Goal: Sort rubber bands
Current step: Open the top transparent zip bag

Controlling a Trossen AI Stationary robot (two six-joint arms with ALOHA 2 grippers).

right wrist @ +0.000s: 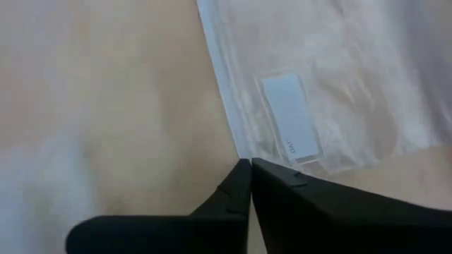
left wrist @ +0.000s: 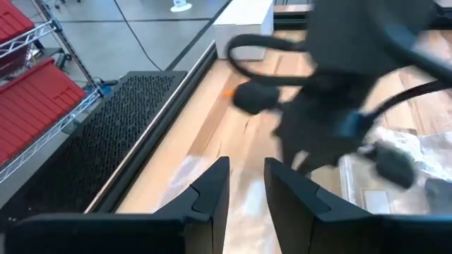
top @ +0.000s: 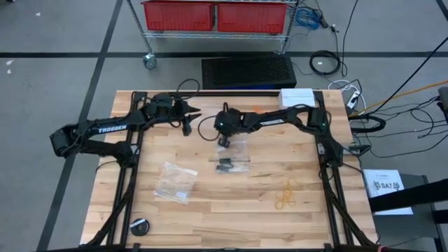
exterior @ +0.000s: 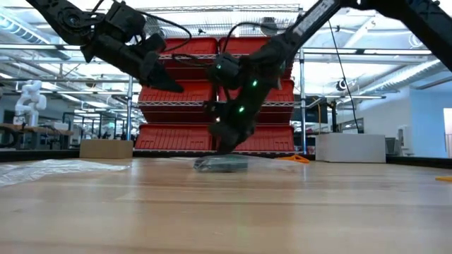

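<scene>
overhead view down on table, low view level across it

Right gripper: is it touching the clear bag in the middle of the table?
Touching, it seems. In the right wrist view the shut right gripper tips meet the corner edge of the clear bag, with no gap showing.

Right gripper fingers are pressing together, tips touching, at the corner of a clear bag that is lying flat on the bench. White label is showing on the bag, just beyond the fingertips.
</scene>
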